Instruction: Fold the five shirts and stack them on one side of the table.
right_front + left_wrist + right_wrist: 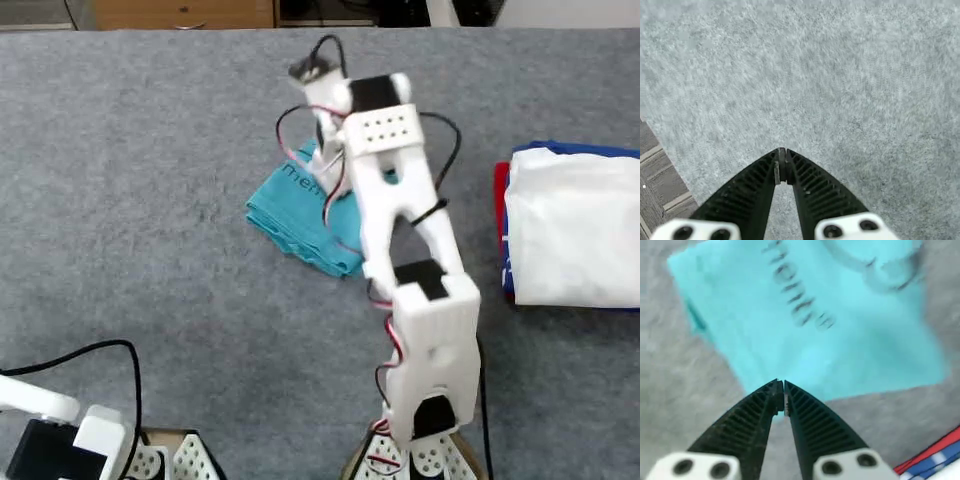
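A: Although the grey surface [150, 200] takes up nearly the whole high view, what's the biggest thing lying on it?

B: The stack [575, 230] of folded shirts at the right-hand edge. A white shirt [580, 215] lies on top, and blue and red edges show beneath it.

A: And the other shirt?

B: The teal shirt [300, 225] lies folded near the middle, well apart from the stack, with dark lettering on its upper face. Its outline is uneven, and layers show along one edge.

A: Where are the arms?

B: The right arm [400, 200] stretches out from the near edge and crosses over the teal shirt. The left arm [60, 430] sits tucked at the near left corner.

A: How do the tools stand?

B: The right tool [780, 385] has its tips pressed together with a thin edge of cloth between them, and it hangs over the teal shirt's edge. The left tool [782, 152] is likewise closed but empty, over bare grey surface.
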Action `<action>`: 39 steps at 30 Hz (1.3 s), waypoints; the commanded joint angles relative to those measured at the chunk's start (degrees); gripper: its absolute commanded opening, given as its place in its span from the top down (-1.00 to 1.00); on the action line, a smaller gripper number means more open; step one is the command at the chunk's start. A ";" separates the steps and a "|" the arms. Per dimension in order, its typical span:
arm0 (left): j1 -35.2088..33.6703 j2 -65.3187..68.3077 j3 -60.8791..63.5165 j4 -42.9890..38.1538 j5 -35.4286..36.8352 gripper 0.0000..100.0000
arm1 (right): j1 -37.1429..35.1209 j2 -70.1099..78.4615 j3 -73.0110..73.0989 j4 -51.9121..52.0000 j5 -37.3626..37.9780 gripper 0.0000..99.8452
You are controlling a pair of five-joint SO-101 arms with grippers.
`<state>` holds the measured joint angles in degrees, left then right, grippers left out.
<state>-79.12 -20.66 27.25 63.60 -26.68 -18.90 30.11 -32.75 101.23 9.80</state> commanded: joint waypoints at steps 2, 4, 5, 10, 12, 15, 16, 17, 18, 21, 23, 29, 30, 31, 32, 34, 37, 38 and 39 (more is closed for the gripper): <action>1.05 -2.42 -3.52 -0.62 -0.35 0.96 | -0.57 -3.74 11.21 -4.04 -2.81 1.00; 1.05 -2.42 -3.52 -0.70 -0.35 0.96 | -0.57 -2.24 14.99 -7.47 -2.73 1.00; 1.05 -2.42 -3.52 -0.62 -0.35 0.96 | -0.84 -1.27 16.66 -8.70 -2.73 1.00; 0.97 -2.42 -3.43 -0.44 -0.35 0.96 | -5.23 3.21 21.93 -9.76 -2.81 1.00; 0.70 -2.42 -3.43 -0.44 -0.35 0.96 | -6.11 3.56 22.64 -9.76 -2.81 1.00; 0.44 -2.42 -3.43 -0.35 -0.35 0.96 | -6.11 2.77 21.32 -8.97 -2.81 1.00; 0.44 -2.42 -3.43 -0.35 -0.35 0.96 | -6.11 1.98 20.18 -7.82 -2.81 1.00; 0.35 -2.42 -3.43 -0.35 -0.35 0.96 | -6.11 1.10 18.86 -6.77 -2.81 1.00; 0.35 -2.42 -3.43 -0.35 -0.35 0.96 | -6.11 0.13 17.36 -5.63 -2.81 1.00; 0.35 -2.42 -3.43 -0.35 -0.35 0.96 | -5.85 -2.86 11.91 -2.55 -2.73 1.00; 0.26 -2.42 -3.43 -0.35 -0.35 0.96 | -5.23 -4.35 8.04 -1.23 -2.73 1.00; -0.88 -2.42 -3.34 -0.35 -1.14 0.96 | -3.38 -5.05 -1.71 -0.62 -6.07 1.00; -0.88 -2.42 -3.25 -0.35 -2.37 0.96 | -3.30 -4.79 -2.51 -0.79 -9.14 1.00; -0.88 -2.42 -3.25 -0.35 -3.25 0.96 | -3.12 -4.26 -3.12 -0.88 -12.31 1.00; -0.88 -2.42 -3.25 -0.35 -3.69 0.96 | -2.95 -3.74 -3.82 -0.88 -15.65 1.00; -0.88 -2.42 -3.43 -0.35 -3.87 0.96 | -2.95 -3.12 -5.67 -0.35 -21.80 1.00; -0.88 -2.42 -3.43 -0.35 -3.87 0.96 | -2.68 -3.12 -7.87 0.79 -29.71 1.00; -0.88 -2.42 -3.43 -0.44 -3.87 0.96 | -2.59 -3.12 -8.40 1.05 -31.30 1.00; -0.88 -2.42 -3.43 -0.53 -3.87 0.96 | -2.33 -3.21 -8.57 1.14 -32.00 1.00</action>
<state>-79.30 -20.66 26.64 63.60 -30.20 -22.33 28.62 -37.93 101.14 -17.54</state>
